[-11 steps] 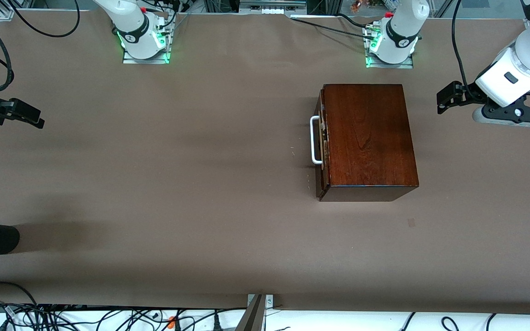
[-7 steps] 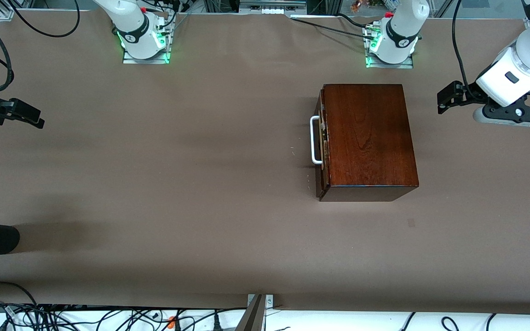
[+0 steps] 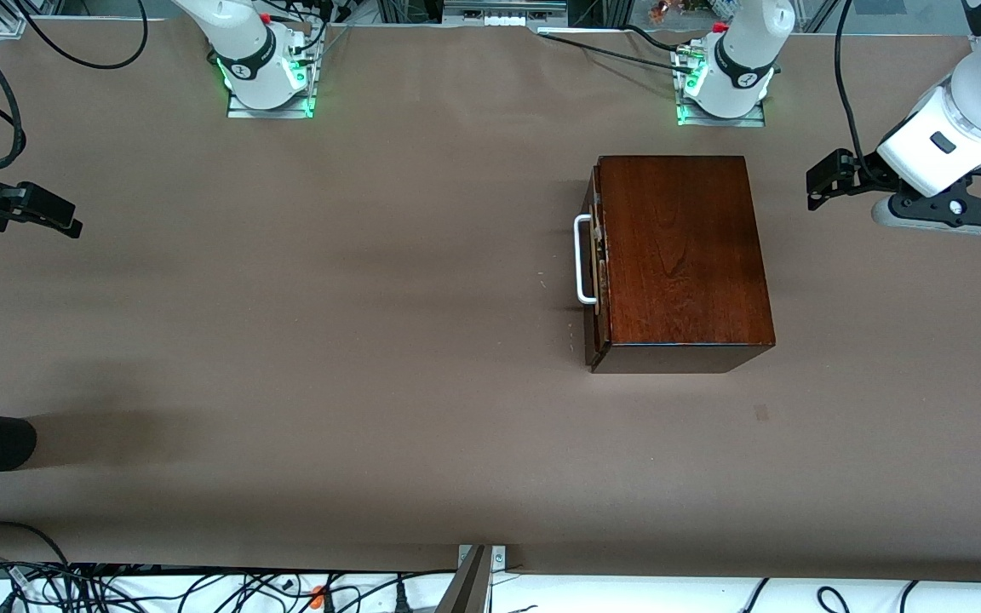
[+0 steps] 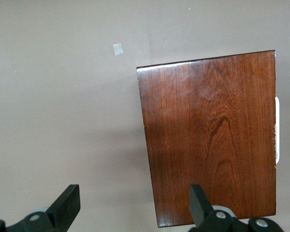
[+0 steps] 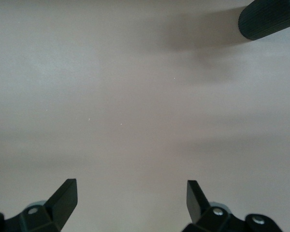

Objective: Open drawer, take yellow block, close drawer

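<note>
Two arms hang high at opposite ends of the table (image 3: 371,340), neither touching anything. The left gripper (image 4: 133,208) is up over bare tabletop at its own arm's end, just beside the mahogany box (image 3: 682,255); its wrist view looks straight down with both fingers spread wide, one over the table and one over the box's top edge. The right gripper (image 5: 130,200) hovers over empty tabletop at its arm's end, fingers equally wide apart, with a black ribbed cylinder (image 5: 270,19) lying at the table edge nearby.

Since the earlier frames the left arm's wrist has stayed where it was in the front view; the right arm shows no real change.

The drawer (image 3: 596,255) sits shut, flush in the box, its white handle (image 3: 580,260) facing the right arm's end across a broad open stretch of table. The yellow block is nowhere to be seen
</note>
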Tool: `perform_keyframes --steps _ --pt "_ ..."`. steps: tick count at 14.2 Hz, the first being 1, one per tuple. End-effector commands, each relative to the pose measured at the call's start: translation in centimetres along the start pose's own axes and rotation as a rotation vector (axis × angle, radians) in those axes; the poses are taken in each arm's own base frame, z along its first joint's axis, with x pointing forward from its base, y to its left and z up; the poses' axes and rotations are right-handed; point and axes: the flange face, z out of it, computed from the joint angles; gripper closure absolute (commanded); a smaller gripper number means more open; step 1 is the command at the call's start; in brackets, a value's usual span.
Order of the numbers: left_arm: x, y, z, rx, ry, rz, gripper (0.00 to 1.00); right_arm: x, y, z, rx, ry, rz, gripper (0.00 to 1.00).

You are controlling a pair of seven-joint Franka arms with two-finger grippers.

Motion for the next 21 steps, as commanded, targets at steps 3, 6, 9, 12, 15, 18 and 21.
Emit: perform_keyframes --steps 3,6,9,12,15,18,21 --pt "0.2 2.1 -0.7 0.013 -0.011 0.029 0.00 -0.1 0.1 -0.3 0.010 0.008 0.007 0.00" --pt "0.1 1.6 -0.9 0.013 -0.011 0.022 0.00 0.0 0.0 -0.2 0.010 0.006 0.006 0.00" --pt "0.1 1.5 -0.8 0.009 -0.013 0.019 0.00 0.0 -0.1 -0.1 0.010 0.008 0.004 0.00" --pt "-0.4 1.9 -0.4 0.006 -0.057 0.028 0.00 0.1 -0.1 -0.1 0.010 0.009 0.004 0.00" --pt "-0.7 2.7 0.8 -0.008 -0.135 0.043 0.00 0.0 -0.1 -0.2 0.010 0.011 0.004 0.00" --pt "1.2 5.0 4.5 -0.017 -0.199 0.115 0.00 -0.1 0.1 -0.4 0.010 0.012 0.008 0.00" --pt "4.3 11.8 7.3 -0.007 -0.146 0.107 0.00 0.0 0.1 -0.2 0.010 0.009 0.007 0.00"
